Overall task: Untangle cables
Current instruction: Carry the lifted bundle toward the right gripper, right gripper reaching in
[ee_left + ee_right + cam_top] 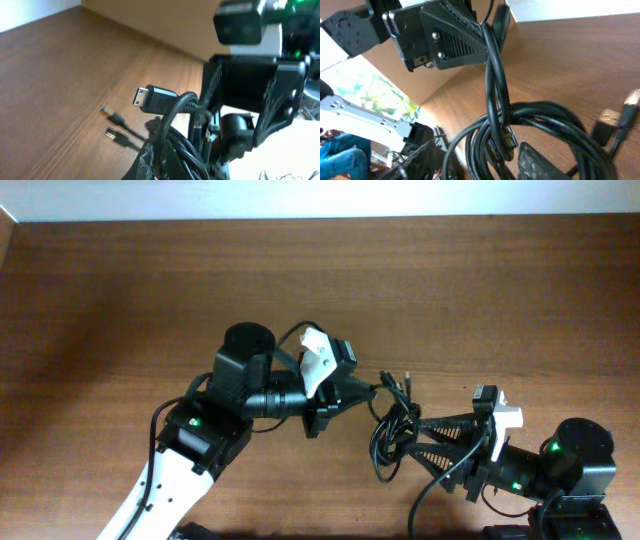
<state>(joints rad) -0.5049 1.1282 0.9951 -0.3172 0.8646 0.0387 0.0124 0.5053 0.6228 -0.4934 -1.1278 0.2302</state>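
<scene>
The cables (393, 425) are a looped bundle of thin black cords held in the air above the wooden table. My left gripper (372, 392) reaches in from the left and is shut on a strand at the bundle's upper left; in the left wrist view the cables (185, 145) crowd against its fingertips (149, 161). A flat plug (152, 96) sticks up from a raised loop. My right gripper (408, 438) comes from the right, its jaws apart around the bundle's right side. In the right wrist view the cables (520, 130) hang beside one finger (540, 162).
Two small plug ends (114, 126) stick out from the bundle in the air above the wooden table (150, 280). A white wall runs along the table's far edge (320, 218). The two arms face each other closely over the bundle.
</scene>
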